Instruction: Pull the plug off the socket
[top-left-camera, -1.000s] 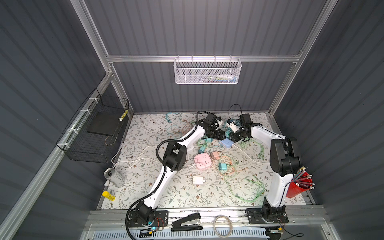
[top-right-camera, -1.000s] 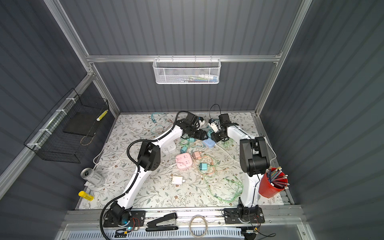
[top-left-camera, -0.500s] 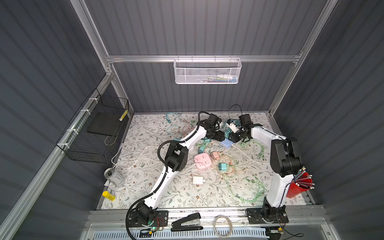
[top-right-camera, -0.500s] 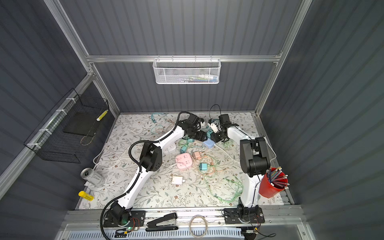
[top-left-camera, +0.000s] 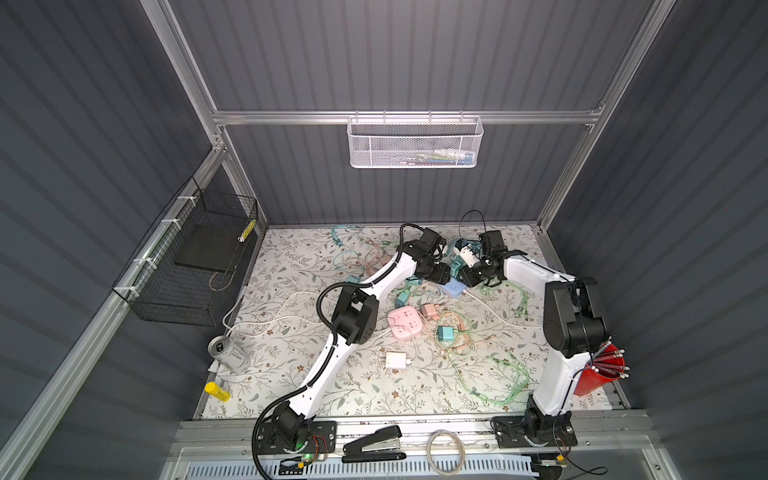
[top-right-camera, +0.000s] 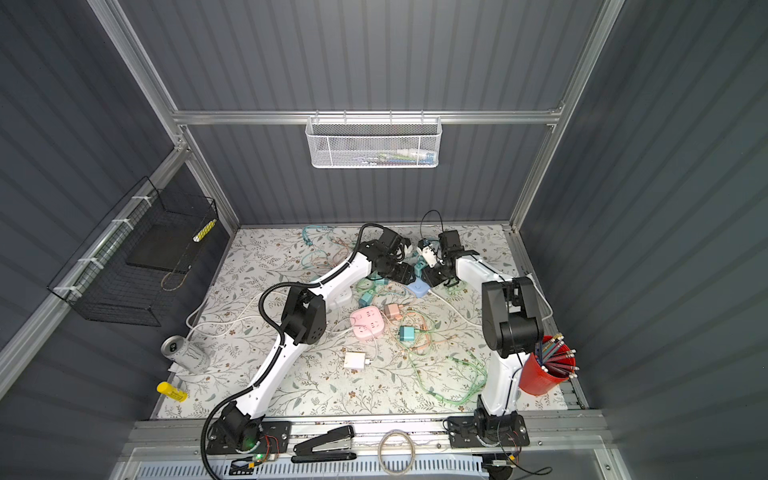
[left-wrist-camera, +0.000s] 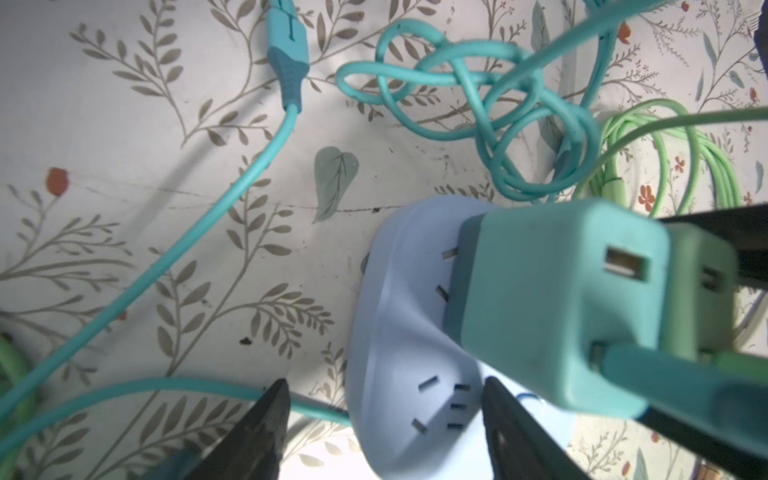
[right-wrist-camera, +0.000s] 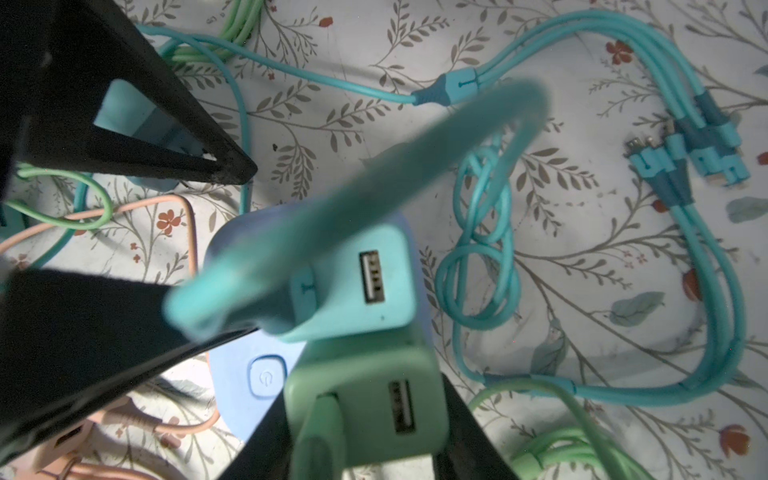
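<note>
A light blue socket block (top-left-camera: 454, 287) (top-right-camera: 417, 287) lies on the floral mat at the back middle. Two plugs stand in it side by side: a teal plug (right-wrist-camera: 353, 282) (left-wrist-camera: 540, 299) and a green plug (right-wrist-camera: 365, 395) (left-wrist-camera: 698, 291), each with a cable in one of its two ports. My right gripper (right-wrist-camera: 365, 401) (top-left-camera: 466, 274) is shut on the green plug, one finger on each side. My left gripper (left-wrist-camera: 382, 384) (top-left-camera: 445, 274) is open and straddles the socket's (left-wrist-camera: 399, 332) free end; one finger is at its edge, the other stands apart over a teal cable.
Teal (right-wrist-camera: 478, 257), green (left-wrist-camera: 665, 158) and pink cables tangle around the socket. Nearer the front lie a pink power strip (top-left-camera: 405, 322), a pink charger (top-left-camera: 430, 311), a teal charger (top-left-camera: 445, 333) and a white charger (top-left-camera: 394, 359). A can (top-left-camera: 230, 353) lies left; a red pencil cup (top-left-camera: 602, 368) stands right.
My left gripper has shifted right toward the socket, and its jaws have narrowed around it. The right gripper has stayed in place on the green plug.
</note>
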